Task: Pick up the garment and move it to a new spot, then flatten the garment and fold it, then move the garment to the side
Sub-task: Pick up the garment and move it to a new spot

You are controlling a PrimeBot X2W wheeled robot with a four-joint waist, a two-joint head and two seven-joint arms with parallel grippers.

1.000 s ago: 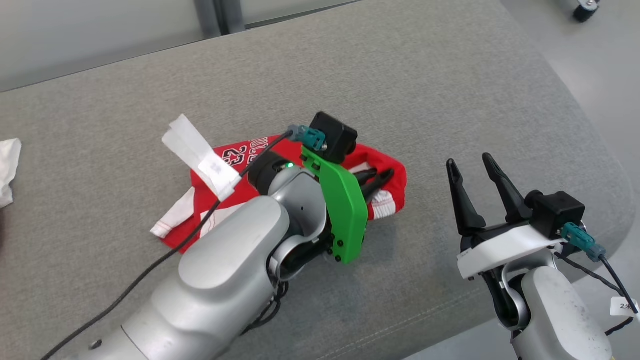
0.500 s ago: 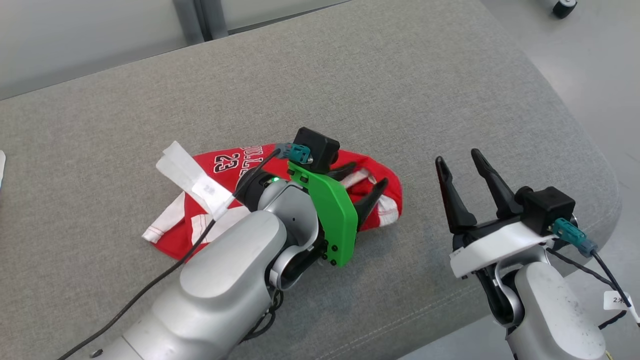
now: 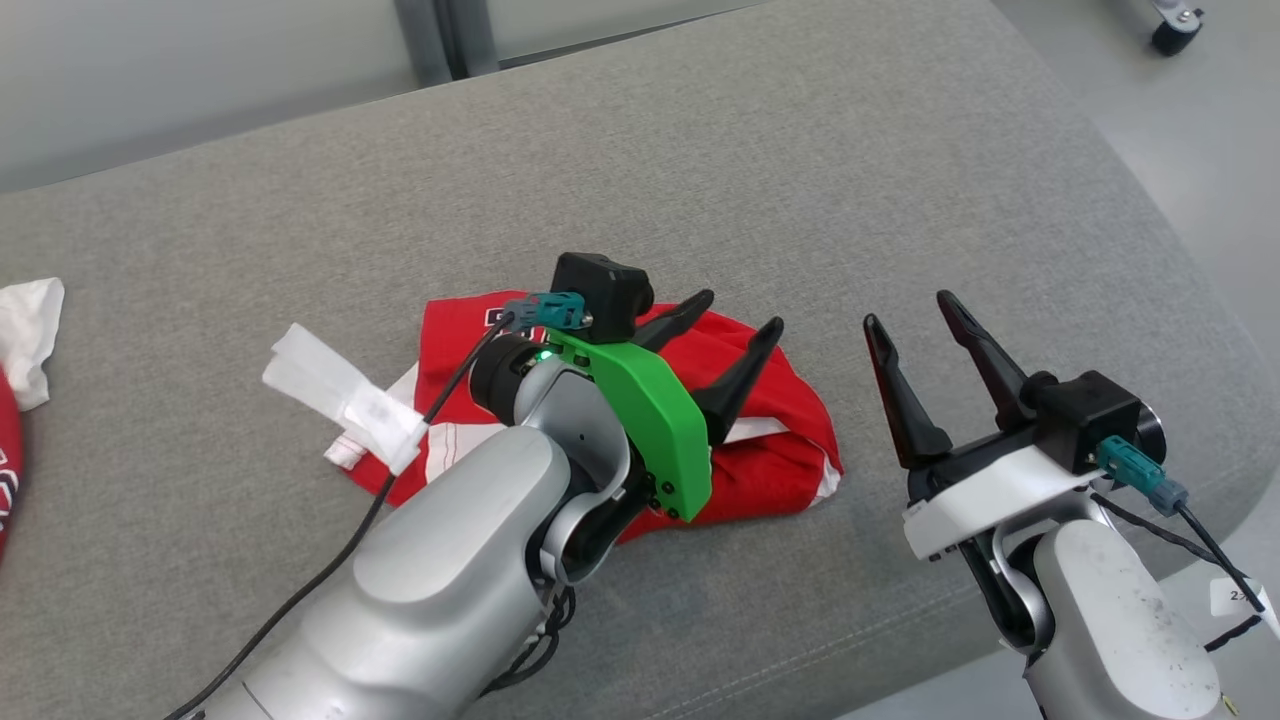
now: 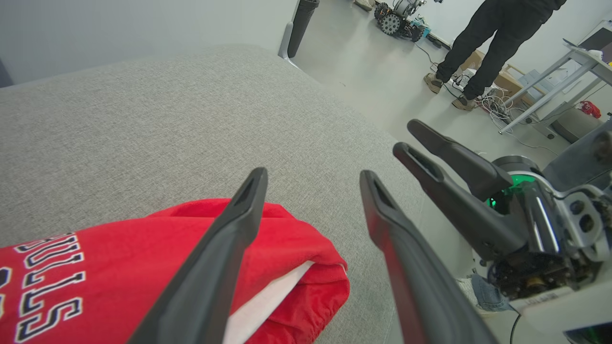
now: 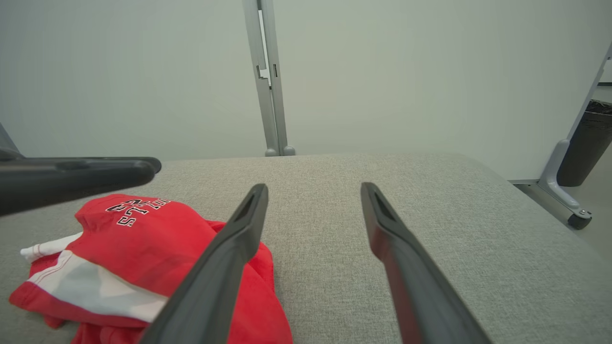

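The red garment, with white trim and black-and-white lettering, lies bunched on the grey cushion. My left gripper hovers open just above its right part, with nothing between the fingers. In the left wrist view the left gripper spreads over the garment, which ends between the two fingers. My right gripper stands open and empty to the right of the cloth, over bare cushion. The right wrist view shows the right gripper with the garment at its lower left.
A white cloth and a red item lie at the cushion's far left. The cushion's rounded edge drops to the floor on the right. A person's legs stand on the floor beyond, and a black bin stands to the right.
My left gripper has opened and let go of the garment, then shifted a little sideways; the cloth now lies in a heap under it. The head camera has shifted. The right gripper stays open.
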